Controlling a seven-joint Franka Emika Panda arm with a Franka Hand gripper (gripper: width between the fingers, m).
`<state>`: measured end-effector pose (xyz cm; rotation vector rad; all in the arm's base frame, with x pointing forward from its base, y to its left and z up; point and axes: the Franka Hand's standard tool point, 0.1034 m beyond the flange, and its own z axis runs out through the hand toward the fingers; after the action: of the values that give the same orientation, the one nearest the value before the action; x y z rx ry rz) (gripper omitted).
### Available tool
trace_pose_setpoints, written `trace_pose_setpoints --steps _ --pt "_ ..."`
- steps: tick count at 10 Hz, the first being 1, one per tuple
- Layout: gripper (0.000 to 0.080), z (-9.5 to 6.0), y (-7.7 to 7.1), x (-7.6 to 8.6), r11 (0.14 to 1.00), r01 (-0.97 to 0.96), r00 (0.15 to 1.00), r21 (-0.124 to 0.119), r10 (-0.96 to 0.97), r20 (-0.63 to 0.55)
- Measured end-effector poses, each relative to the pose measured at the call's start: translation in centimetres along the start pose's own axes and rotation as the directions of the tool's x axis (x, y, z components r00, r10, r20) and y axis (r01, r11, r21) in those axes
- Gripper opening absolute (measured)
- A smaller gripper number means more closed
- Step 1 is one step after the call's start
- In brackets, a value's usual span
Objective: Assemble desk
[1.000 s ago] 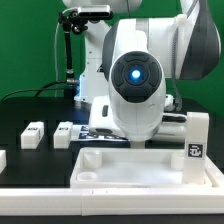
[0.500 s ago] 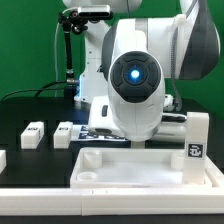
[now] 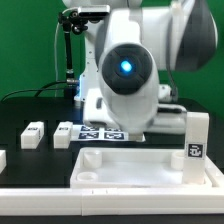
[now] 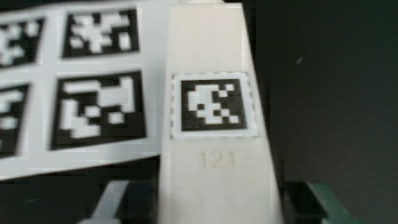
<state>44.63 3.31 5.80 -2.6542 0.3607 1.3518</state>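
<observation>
The white desk top (image 3: 130, 172) lies flat at the front, and one square leg (image 3: 196, 137) with a tag stands upright in its corner socket on the exterior view's right. Two more tagged legs (image 3: 34, 134) (image 3: 67, 133) lie on the black table at the exterior view's left. In the wrist view my gripper (image 4: 217, 205) holds another white tagged leg (image 4: 210, 70); its fingers (image 4: 121, 200) flank the leg on both sides, over the marker board (image 4: 71, 90). In the exterior view the arm's wrist (image 3: 125, 70) hides the gripper and this leg.
The marker board (image 3: 100, 134) lies behind the desk top. A further white part (image 3: 2, 158) shows at the exterior view's left edge. A black camera stand (image 3: 66, 50) rises at the back before a green wall.
The arm's wrist has swung toward the exterior view's left and turned, uncovering more of the marker board. The desk top and the loose legs have not moved.
</observation>
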Motion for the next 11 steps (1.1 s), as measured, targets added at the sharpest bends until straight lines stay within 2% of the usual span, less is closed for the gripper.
trace_pose_setpoints --steps 1,2,3,4,5,7,8,9,10,11 --pt "0.0288 -2.8 0.8 -0.8 0.999 -0.007 0.999 0.038 0.009 -0.037" --pt "0.0288 -5.0 2.0 -1.7 0.997 -0.021 0.998 0.078 0.025 -0.054" --pt "0.0288 -6.2 3.3 -1.7 0.994 -0.03 0.996 0.107 0.039 -0.082" --pt "0.0288 -7.3 4.0 -1.3 0.993 -0.022 0.99 0.118 0.039 -0.138" --pt "0.0288 -7.7 3.6 -0.7 0.993 -0.012 0.97 0.119 0.041 -0.239" --pt "0.0288 -7.8 3.3 -0.7 0.992 -0.002 0.935 0.123 0.046 -0.352" --pt "0.0289 -8.5 3.1 -0.4 0.992 0.005 0.904 0.125 0.049 -0.424" --pt "0.0289 -10.2 2.4 -0.8 0.98 0.004 0.89 0.197 0.086 -0.447" --pt "0.0289 -13.0 2.8 -0.5 0.97 0.01 0.854 0.242 0.118 -0.506" --pt "0.0289 -15.6 3.4 -0.2 0.968 0.019 0.786 0.25 0.14 -0.603"
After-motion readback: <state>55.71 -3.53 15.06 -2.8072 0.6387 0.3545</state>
